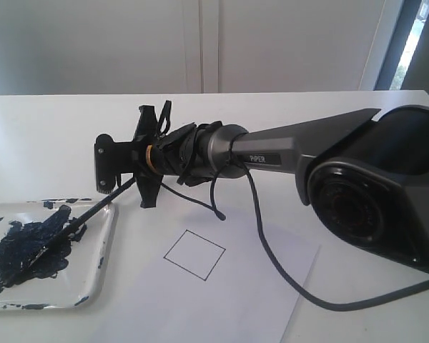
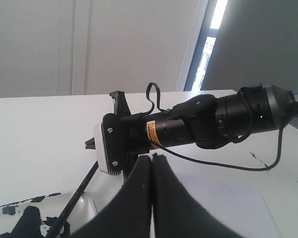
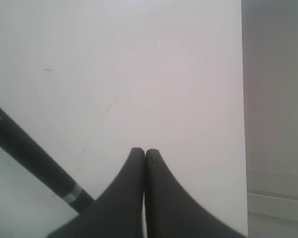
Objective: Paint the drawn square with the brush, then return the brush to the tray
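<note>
The brush [image 1: 93,211] slants up from the tray [image 1: 104,250]. Its tip lies in the navy paint, and its top end meets my right gripper [image 1: 104,168], which reaches across from the right. In the right wrist view that gripper [image 3: 145,151] is shut, and the brush [image 3: 25,148], with its silver band, disappears behind one finger. The drawn square [image 1: 194,254] is an empty thin outline on the white paper [image 1: 257,300], just right of the tray. My left gripper [image 2: 152,157] is shut on nothing, well above the table, and it faces the right gripper [image 2: 109,148] and the brush [image 2: 74,198].
The right arm [image 1: 357,186] lies low over the table's right half. Its black cable [image 1: 272,264] loops down across the paper beside the square. A few paint specks mark the white table [image 1: 50,136]. A wall stands behind the far edge.
</note>
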You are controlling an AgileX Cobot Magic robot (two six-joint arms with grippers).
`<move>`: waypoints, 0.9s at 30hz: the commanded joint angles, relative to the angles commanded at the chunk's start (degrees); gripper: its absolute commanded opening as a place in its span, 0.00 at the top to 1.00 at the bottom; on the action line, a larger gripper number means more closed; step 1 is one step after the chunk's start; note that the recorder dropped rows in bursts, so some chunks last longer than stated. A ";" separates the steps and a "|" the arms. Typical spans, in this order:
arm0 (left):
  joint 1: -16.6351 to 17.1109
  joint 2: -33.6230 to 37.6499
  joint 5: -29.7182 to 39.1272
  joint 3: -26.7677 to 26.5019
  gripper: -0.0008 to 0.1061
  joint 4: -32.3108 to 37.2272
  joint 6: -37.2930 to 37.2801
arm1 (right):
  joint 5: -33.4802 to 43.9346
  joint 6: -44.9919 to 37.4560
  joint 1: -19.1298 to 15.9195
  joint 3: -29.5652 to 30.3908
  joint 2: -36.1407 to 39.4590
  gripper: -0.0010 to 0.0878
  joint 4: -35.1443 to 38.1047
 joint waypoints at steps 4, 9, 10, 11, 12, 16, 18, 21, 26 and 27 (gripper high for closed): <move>0.00 0.00 0.00 0.00 0.99 0.00 0.00 | -0.64 1.04 0.00 0.26 0.00 0.99 0.05; 0.00 0.10 0.09 0.00 0.99 0.00 0.00 | -2.88 5.52 0.10 0.93 0.00 0.99 0.15; 0.00 0.10 0.09 0.00 0.99 0.00 0.00 | -3.55 6.95 0.10 0.93 0.00 0.99 0.15; 0.00 0.10 0.09 0.00 0.99 0.00 0.00 | -3.97 7.69 0.10 0.93 0.00 0.99 0.15; 0.00 0.10 0.09 0.00 0.99 0.00 0.00 | -4.24 8.38 0.10 0.93 0.00 0.99 0.15; 0.00 0.10 0.09 0.00 0.99 0.00 0.00 | -4.28 12.93 0.10 0.93 0.00 0.99 0.15; 0.00 0.10 0.09 0.00 0.99 0.00 0.00 | -4.28 16.27 0.10 0.93 0.00 0.99 0.00; 0.00 0.10 0.09 0.00 0.99 0.00 0.00 | -5.19 17.85 0.10 0.93 -0.10 0.99 0.00; 0.00 0.09 -0.04 0.00 0.99 0.00 0.00 | -5.05 18.63 0.10 0.93 -0.10 0.99 0.00; 0.00 0.09 -0.04 0.00 0.99 0.00 0.00 | -4.89 18.63 0.10 0.93 -0.10 0.99 0.00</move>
